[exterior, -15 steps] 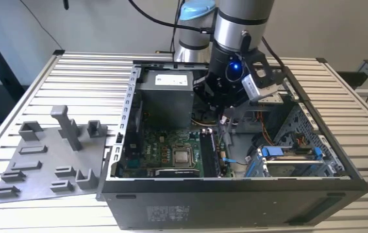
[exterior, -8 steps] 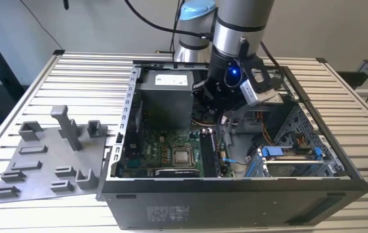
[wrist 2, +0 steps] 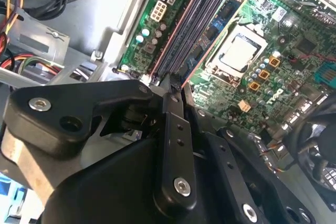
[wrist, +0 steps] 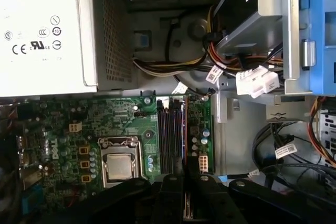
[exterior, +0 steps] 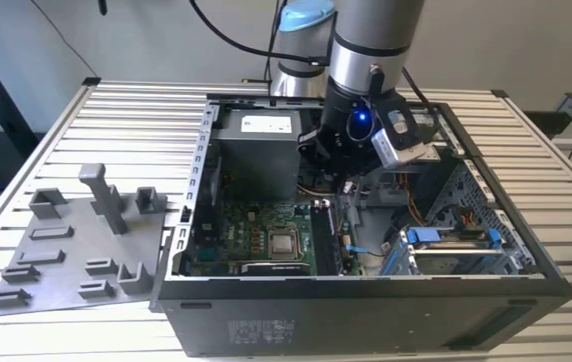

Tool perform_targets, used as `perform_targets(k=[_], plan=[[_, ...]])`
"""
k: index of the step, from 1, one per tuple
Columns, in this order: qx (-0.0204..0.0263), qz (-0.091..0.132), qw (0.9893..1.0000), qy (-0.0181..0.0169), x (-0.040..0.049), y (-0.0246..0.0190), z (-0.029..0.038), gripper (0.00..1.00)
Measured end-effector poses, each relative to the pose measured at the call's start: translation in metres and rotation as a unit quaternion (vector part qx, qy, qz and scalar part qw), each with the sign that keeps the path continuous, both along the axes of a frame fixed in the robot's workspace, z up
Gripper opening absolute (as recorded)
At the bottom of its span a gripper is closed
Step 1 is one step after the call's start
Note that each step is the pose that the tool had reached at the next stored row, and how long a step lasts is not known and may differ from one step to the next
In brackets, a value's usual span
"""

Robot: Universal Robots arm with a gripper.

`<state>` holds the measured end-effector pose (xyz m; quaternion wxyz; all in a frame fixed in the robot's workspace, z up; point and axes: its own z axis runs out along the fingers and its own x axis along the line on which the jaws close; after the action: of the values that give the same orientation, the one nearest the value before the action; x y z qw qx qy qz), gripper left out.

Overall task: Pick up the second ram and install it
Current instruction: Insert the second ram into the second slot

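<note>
Though we cannot tell whether the gripper (wrist 2: 176, 85) clasps it, the second ram (wrist: 184, 135) stands edge-on among the motherboard (wrist: 79, 124) slots, right at its tip.

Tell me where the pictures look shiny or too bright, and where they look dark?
In the exterior view, a blue light glows on the arm and the processor chip shines. In the first wrist view, the power supply looks glaringly white, while the gripper is a dark shape.
</note>
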<state>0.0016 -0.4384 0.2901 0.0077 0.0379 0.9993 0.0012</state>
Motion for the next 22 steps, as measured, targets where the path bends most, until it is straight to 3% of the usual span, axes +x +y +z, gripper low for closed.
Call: perform_targets(k=[7,9,14,22], plan=[[0.0002,0.003,1.0,0.0,-0.0053,-0.0005,-0.0058,0.15],[0.002,0.003,1.0,0.0,-0.0063,-0.0006,-0.0071,0.15],[0.0116,0.004,0.9999,0.0,-0.008,-0.0014,-0.011,0.15],[0.0127,0.004,0.9999,0.0001,-0.0122,-0.0022,-0.0245,0.15]])
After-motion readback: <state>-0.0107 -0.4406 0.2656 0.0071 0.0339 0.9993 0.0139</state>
